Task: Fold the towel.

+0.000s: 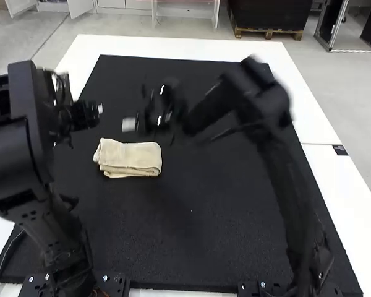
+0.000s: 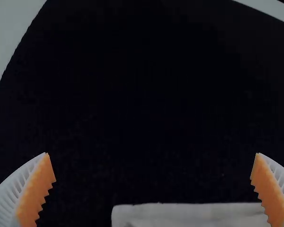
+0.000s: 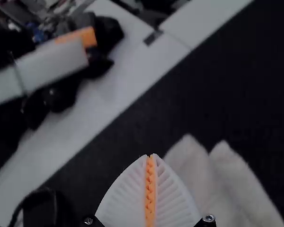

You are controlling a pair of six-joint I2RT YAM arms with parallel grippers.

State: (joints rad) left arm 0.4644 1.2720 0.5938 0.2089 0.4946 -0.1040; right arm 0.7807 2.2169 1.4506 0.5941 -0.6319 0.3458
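Towel (image 1: 130,159) lying folded in layers at the black mat's (image 1: 235,216) 9 o'clock | you're holding left fingers (image 2: 36,191) spread, likely leaving grasping room | you're pressing right fingers (image 3: 125,198) together by the towel's 12 o'clock, perhaps for smoothing

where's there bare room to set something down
The black mat nearer than the towel, between the left arm and right arm, is bare. Crowded: the towel's far side, by the right gripper, and its left, by the left arm.
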